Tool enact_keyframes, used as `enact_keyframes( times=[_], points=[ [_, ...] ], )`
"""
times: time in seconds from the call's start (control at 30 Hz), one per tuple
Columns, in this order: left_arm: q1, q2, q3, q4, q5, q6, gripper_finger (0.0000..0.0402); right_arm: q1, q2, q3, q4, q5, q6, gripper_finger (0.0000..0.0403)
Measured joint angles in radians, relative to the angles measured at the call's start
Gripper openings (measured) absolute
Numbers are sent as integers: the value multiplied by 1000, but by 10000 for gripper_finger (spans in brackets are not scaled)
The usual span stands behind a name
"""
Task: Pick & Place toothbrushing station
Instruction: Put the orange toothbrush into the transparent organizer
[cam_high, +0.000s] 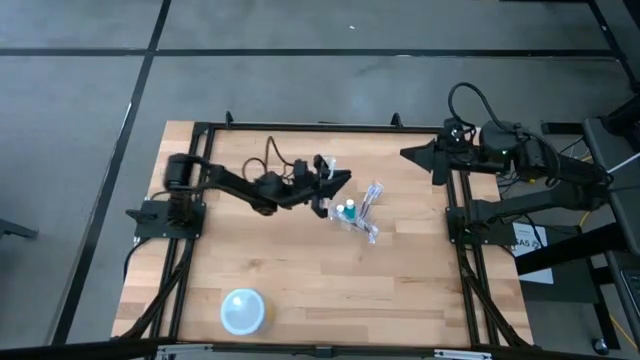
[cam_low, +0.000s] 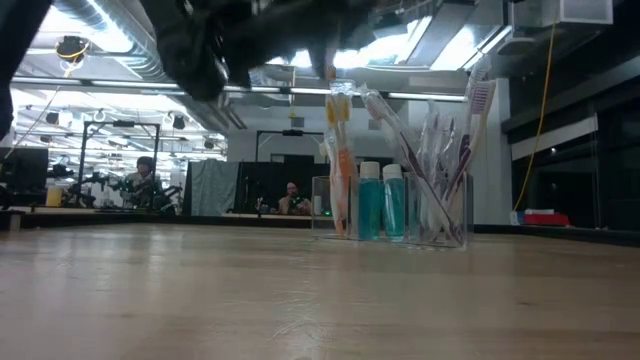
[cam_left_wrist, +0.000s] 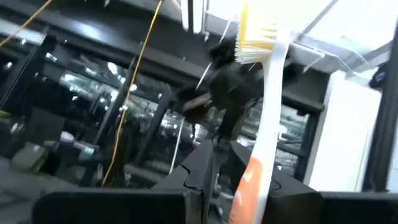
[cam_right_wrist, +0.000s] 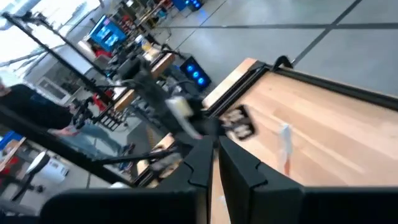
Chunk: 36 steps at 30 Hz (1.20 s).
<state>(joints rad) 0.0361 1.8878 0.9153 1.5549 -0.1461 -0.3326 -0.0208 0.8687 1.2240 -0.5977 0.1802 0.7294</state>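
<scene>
Overhead, the left claw (cam_high: 326, 178) clamps a thin white orange-handled toothbrush (cam_left_wrist: 266, 118) upright, the small clear plastic cup (cam_high: 366, 222) just beyond; the right claw (cam_high: 408, 154), shut, waits well apart.

Grey tiled floor (cam_high: 300, 60); bright ceiling lights (cam_low: 100, 20) behind.

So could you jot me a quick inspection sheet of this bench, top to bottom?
Surface: wooden table, black frame.
Job's things: clear cup upright with toothbrushes; two teal bottles beside it; one orange toothbrush held.
Clutter: pale blue bowl near the front edge.
Claws: left claw shut on the orange toothbrush, by the cup; right claw parked at the table's right rear, shut.
Cables: black cable looped on the left arm.
Surroundings: people at benches behind.
</scene>
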Motion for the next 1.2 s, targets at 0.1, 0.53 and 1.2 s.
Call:
enact_keyframes(
  times=[0.1, 0.53, 1.2],
  points=[
    [12, 80, 16, 10, -1, -38, 44, 0, 16, 0, 32, -39, -11, 29],
    [47, 117, 56, -3, 42, -109, 44, 5, 259, 0, 140, -252, -36, 64],
    [49, 117, 100, -26, 141, -156, 44, -70, 396, 0, 293, -357, -1, 122]
  ],
)
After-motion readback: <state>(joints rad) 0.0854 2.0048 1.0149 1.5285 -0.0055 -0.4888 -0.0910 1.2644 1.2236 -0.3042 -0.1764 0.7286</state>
